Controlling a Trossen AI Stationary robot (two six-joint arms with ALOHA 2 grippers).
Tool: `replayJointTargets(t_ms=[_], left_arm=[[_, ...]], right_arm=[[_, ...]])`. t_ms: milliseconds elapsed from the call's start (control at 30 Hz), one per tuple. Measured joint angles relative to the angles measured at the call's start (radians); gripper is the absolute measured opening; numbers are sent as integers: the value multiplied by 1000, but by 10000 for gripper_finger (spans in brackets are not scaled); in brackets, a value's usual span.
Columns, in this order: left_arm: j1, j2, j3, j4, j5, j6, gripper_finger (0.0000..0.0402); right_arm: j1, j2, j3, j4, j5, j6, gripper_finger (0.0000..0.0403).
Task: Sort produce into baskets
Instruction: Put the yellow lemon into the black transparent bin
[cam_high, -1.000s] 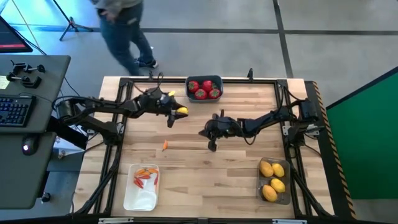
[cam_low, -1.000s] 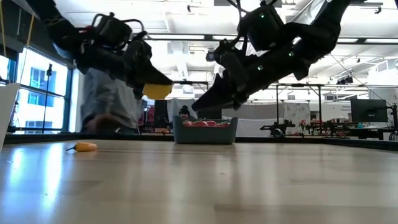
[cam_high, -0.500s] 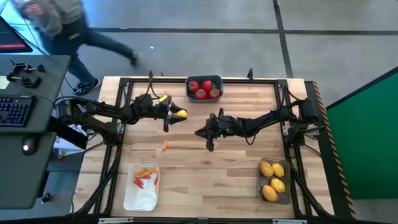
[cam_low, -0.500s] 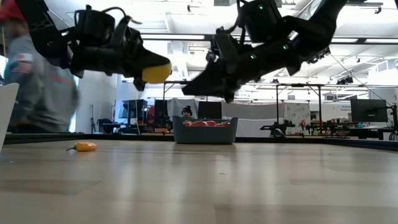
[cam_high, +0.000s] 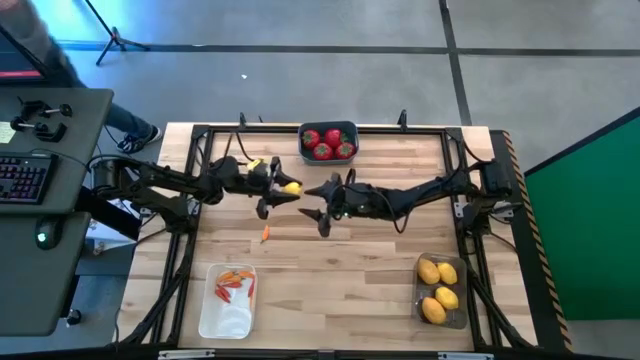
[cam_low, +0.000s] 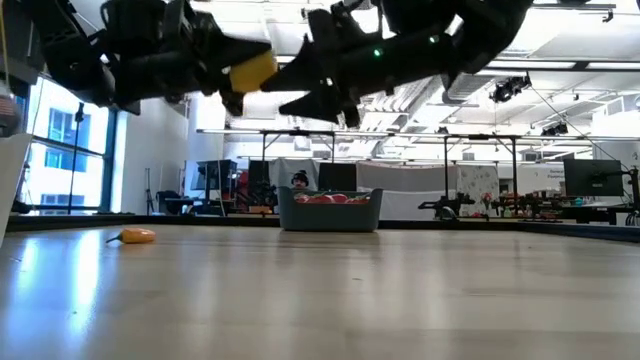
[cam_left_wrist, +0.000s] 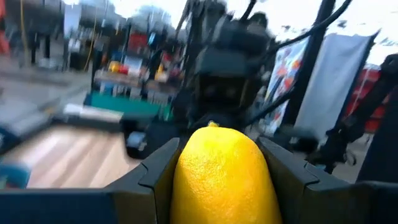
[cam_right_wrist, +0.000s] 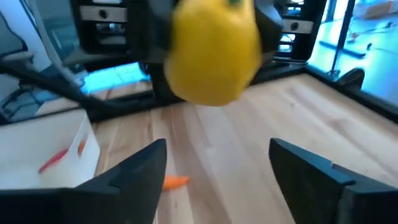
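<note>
**Lemon held aloft between two arms above the tabletop**

The left gripper (cam_high: 283, 189) pinches a toy lemon (cam_high: 292, 187) in its jaws, well above the tabletop (cam_high: 380, 270) and near its middle. In the left wrist view the lemon (cam_left_wrist: 225, 176) is bright yellow with a pebbled skin and a small nub at its far end; its long axis runs out along the jaws, toward the right arm. Its near end is cut off by the picture's edge.

The right gripper (cam_high: 312, 200) faces it from just beside, jaws spread wide with nothing between them.

On the tabletop lie a small orange piece (cam_high: 265, 234), a dark blue-grey basket (cam_high: 328, 128) of red fruits, a white basket (cam_high: 227, 325) with orange-red pieces, and a translucent basket (cam_high: 461, 302) of lemons.
</note>
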Motion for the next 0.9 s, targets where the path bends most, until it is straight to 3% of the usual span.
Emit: replayJointTargets(t_ms=[433, 900], left_arm=[[-66, 0, 1, 292, -110, 28, 162], [-99, 0, 85, 290, -102, 98, 162]], right_arm=[[0, 0, 129, 67, 7, -82, 287], [-6, 0, 180, 83, -9, -136, 275]])
